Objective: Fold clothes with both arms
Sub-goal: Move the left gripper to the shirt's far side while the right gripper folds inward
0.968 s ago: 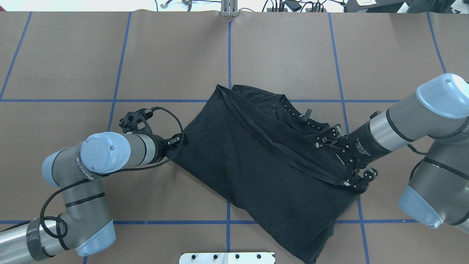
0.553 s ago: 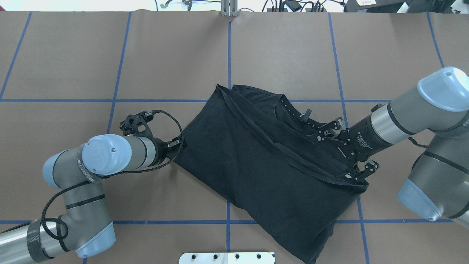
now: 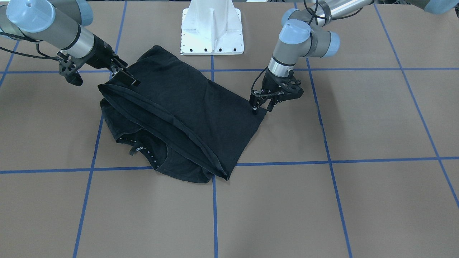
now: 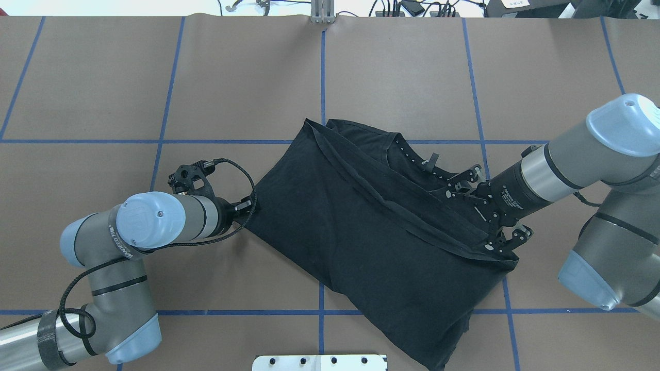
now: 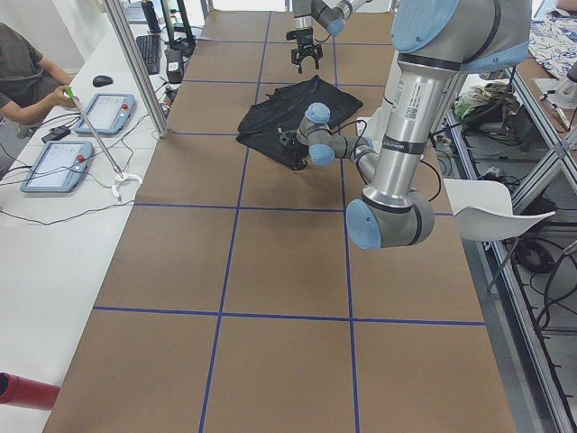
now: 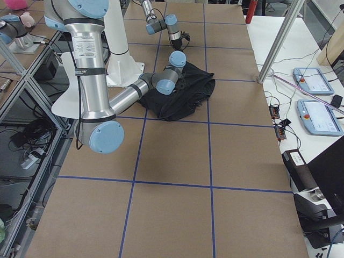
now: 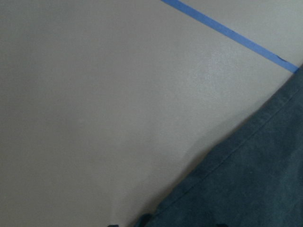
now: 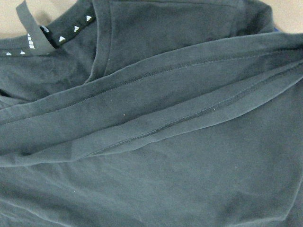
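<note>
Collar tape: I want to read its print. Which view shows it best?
Right wrist: the collar tape crosses the top left corner, close enough to show its white triangles. Front-facing and overhead show it as a faint dotted line. The side views are too far away, and left wrist shows only the shirt hem.

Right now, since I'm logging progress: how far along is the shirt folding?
Done: the t-shirt is folded over once, with its hem lying near the collar. In hand: the left pincer and right pincer sit at opposite edges; grip unclear. Left: further folds, since the bundle lies wide and askew.
</note>
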Available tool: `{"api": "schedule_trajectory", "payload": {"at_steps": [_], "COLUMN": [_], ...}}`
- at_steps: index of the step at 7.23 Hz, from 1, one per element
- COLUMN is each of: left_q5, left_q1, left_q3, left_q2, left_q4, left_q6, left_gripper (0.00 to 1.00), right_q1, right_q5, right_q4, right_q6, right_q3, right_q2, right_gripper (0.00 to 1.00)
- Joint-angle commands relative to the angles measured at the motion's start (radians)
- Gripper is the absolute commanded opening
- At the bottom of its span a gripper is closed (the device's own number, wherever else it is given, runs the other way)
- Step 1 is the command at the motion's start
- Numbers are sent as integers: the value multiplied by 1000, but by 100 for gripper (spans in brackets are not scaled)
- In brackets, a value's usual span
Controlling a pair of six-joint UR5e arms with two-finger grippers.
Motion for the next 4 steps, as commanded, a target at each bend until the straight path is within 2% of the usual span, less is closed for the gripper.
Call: {"api": "schedule_trajectory", "payload": {"at_steps": [1, 2, 4], "left_q5": [-6, -8, -6], "left_q1": [3, 3, -28], "left_q3": [-1, -7, -31], "left_q2": [-1, -4, -12], "left_q4": [0, 0, -2], "left_q6": [-40, -42, -19], "left_gripper": [4, 0, 0], "right_q1": [-1, 1, 2], "right_q5": [0, 0, 0], "right_q4": [0, 0, 0], "right_q6": [0, 0, 0], "right_q3": [0, 0, 1], "right_q2": [-1, -1, -1], "right_gripper": [100, 100, 100]}}
